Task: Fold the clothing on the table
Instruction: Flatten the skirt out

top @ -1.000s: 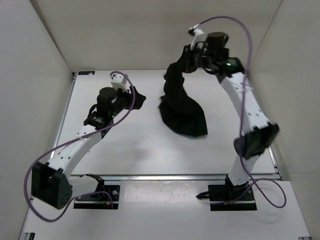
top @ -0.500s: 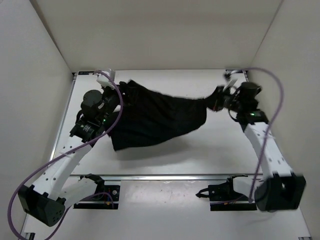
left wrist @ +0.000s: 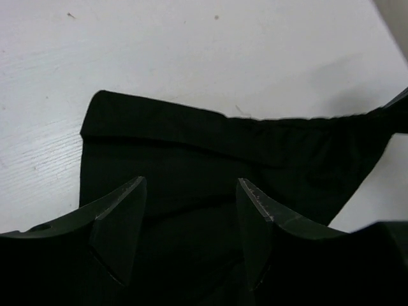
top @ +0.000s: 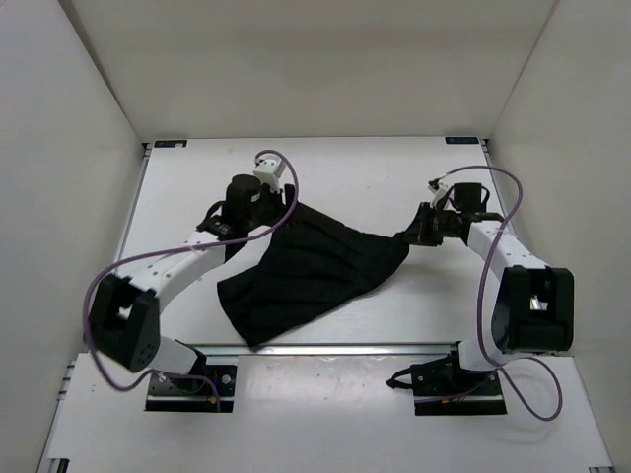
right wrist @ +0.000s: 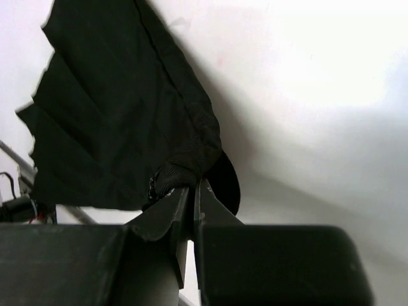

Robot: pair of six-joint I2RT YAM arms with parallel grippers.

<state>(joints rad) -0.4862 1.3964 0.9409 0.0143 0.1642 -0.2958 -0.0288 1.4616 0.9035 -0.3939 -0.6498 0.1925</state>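
While the right end effector (right wrist: pixel 193 190) clamps one corner of the clothing (top: pixel 306 271), the left end effector (left wrist: pixel 190 191) hangs open over its opposite corner, long edge stretched between them

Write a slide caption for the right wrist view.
Right gripper shut on a corner of the black clothing, white table beyond.

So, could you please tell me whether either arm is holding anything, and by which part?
The right fingers pinch the black pleated skirt by a bunched corner; the left fingers are open above it, holding nothing.
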